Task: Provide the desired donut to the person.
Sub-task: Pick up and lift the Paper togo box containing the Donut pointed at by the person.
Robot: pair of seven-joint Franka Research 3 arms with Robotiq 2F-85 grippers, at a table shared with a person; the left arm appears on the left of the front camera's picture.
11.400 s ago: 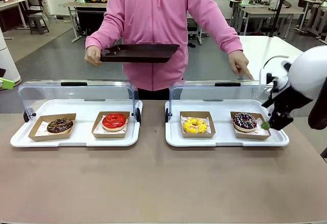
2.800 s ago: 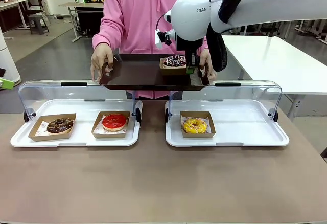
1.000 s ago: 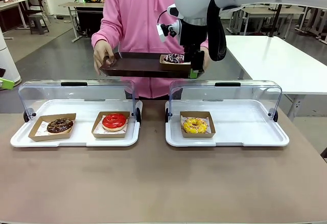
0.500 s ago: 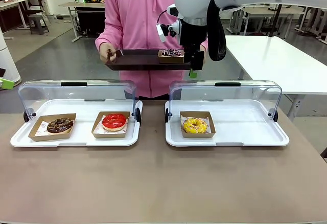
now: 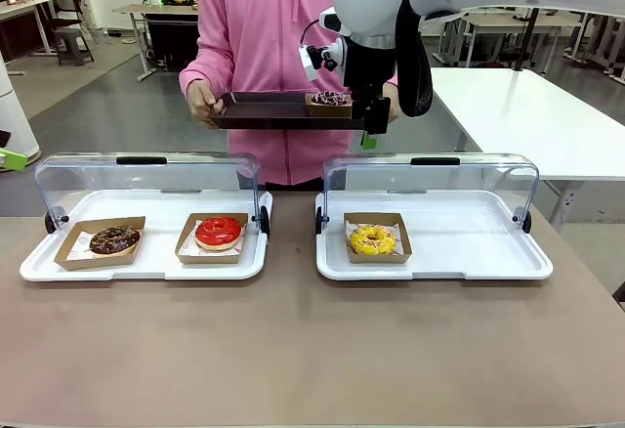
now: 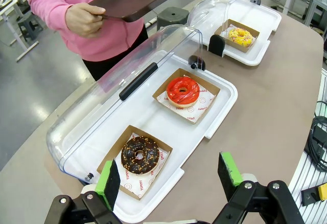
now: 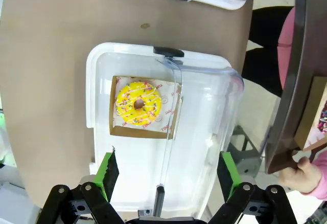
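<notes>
Beyond table [image 5: 293, 350], person [image 5: 259, 27] with donut [image 5: 330, 99] on tray [image 5: 264, 111]

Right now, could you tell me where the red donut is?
In the front view, the red donut sits in the left display tray, right of the chocolate donut.

Glossy clear plastic lids [image 5: 146, 179]

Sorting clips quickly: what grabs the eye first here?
A person in pink holds a dark tray at the far side, a sprinkled donut on it; the right gripper hangs open by the tray's end. On the table, two open-lidded cases hold a chocolate donut, a red donut and a yellow donut.
</notes>
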